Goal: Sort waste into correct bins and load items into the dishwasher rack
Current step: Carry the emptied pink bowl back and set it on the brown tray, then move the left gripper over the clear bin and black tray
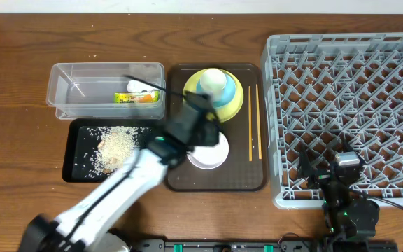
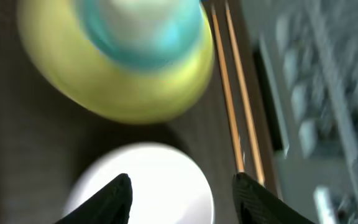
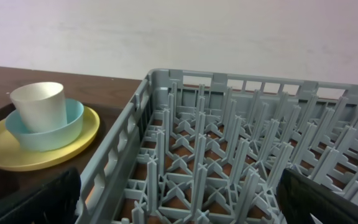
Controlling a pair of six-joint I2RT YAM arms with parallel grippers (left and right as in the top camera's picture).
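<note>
The white bowl (image 1: 212, 152) sits on the brown tray's front, with the yellow-green plate (image 1: 233, 105) behind it holding the light blue bowl (image 1: 224, 96) and white cup (image 1: 212, 82). Two chopsticks (image 1: 255, 122) lie at the tray's right. My left gripper (image 1: 205, 129) is open and empty just above the white bowl (image 2: 148, 180), its jaws (image 2: 182, 183) spanning the bowl's right part. The wrapper (image 1: 137, 98) and tissue (image 1: 140, 86) lie in the clear tub (image 1: 82, 77). Rice scraps (image 1: 117, 145) lie in the black tray (image 1: 79, 164). My right gripper (image 1: 325, 168) is open over the grey rack (image 1: 348, 105).
The brown serving tray (image 1: 187, 178) lies between the bins and the rack. In the right wrist view the open jaws (image 3: 179, 186) hover over the rack's front-left pegs (image 3: 229, 143), with the plate (image 3: 17, 152), blue bowl (image 3: 48, 134) and cup (image 3: 39, 106) to the left.
</note>
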